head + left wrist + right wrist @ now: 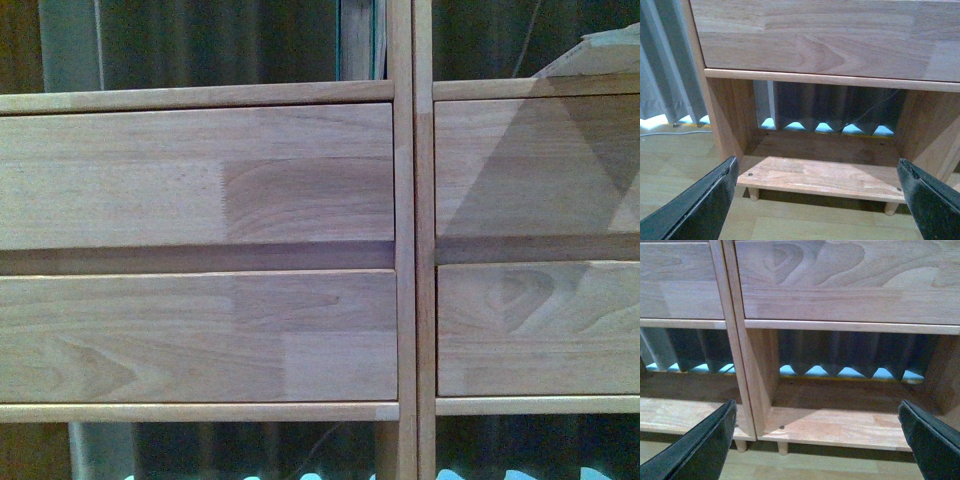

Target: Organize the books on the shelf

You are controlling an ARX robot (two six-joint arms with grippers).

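Drawers fill my front view: four plain fronts of the light-brown shelf (200,180), two on each side of a doubled upright post. Neither of my arms shows here. In the open compartment above the left pair, a thin teal-edged book (358,40) stands upright, tight against that post. Above the right drawers a pale tilted slab (600,55) pokes in at the corner; I cannot tell what it is.

From my left wrist, my left gripper (816,165) hangs low in front of the shelf's bottom compartment, spread wide with nothing between its dark fingers (705,205). The compartment is open-backed, so a grey pleated curtain (830,107) shows through it. A short round leg (754,194) lifts the bottom board off the wooden floor (685,165).

From my right wrist, my right gripper (816,405) is posed the same way, low and level, spread apart and holding nothing. It faces the next bottom compartment, just beside the doubled post, with a drawer front directly above the opening. No book shows in either wrist view.
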